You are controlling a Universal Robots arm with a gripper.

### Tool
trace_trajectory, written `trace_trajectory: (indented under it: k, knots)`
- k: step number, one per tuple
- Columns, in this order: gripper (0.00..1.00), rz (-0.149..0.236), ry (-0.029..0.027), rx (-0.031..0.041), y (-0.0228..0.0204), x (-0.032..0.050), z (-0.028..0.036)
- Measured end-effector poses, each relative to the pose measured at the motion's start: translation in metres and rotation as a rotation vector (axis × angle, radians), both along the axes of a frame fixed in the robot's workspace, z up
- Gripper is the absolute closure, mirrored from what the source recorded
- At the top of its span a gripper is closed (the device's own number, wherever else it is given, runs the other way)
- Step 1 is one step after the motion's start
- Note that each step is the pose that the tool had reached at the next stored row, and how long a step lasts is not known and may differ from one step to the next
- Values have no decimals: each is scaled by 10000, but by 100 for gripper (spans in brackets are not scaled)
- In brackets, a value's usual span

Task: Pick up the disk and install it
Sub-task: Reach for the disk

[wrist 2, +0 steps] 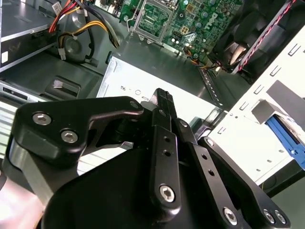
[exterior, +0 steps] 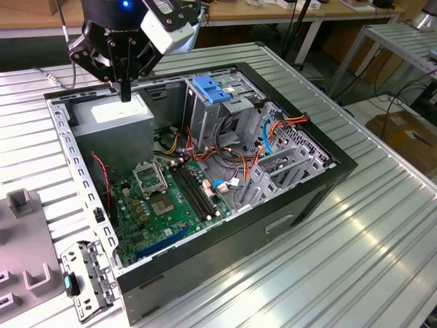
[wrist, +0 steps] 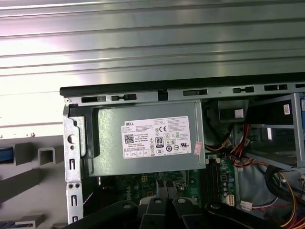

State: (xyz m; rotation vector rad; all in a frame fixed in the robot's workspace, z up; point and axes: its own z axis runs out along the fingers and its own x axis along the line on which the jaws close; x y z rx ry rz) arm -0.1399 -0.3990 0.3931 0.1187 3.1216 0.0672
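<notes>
While over boxy grey power supply [exterior: 113,123], black fingers [exterior: 125,91] together.

The arm [exterior: 102,14] was cut off by the exterior view's upper edge. In the second wrist view, a blue plastic piece [wrist 2: 286,137] was cropped, and the power supply [wrist 2: 128,83] was partly hidden behind the gripper [wrist 2: 163,94].

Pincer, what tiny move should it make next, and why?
Probably lift and slide toward the grey rack at the exterior view's left. The pincer hangs shut and empty above the power supply inside the computer case, so it carries nothing to install yet. What may be the disk, a blue edge, shows beside that rack in the first wrist view.
</notes>
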Motion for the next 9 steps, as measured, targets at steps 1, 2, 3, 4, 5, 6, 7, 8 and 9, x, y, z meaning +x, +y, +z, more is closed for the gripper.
trace_trajectory:
  k: [1, 2, 3, 4, 5, 6, 7, 8, 9]
  knots:
    - [89, 0, 0, 0, 0, -10, 0]
    - [89, 0, 0, 0, 0, -21, 0]
    - [89, 1, 0, 0, 0, -39, 0]
    - [89, 1, 0, 0, 0, -57, 0]
    - [89, 1, 0, 1, 0, -79, -1]
    - [89, 0, 0, 1, 0, -93, -1]
    - [89, 0, 1, 1, 0, -112, -1]
    - [89, 0, 1, 0, 0, -130, -1]
    - [89, 0, 2, 0, 0, -146, -1]
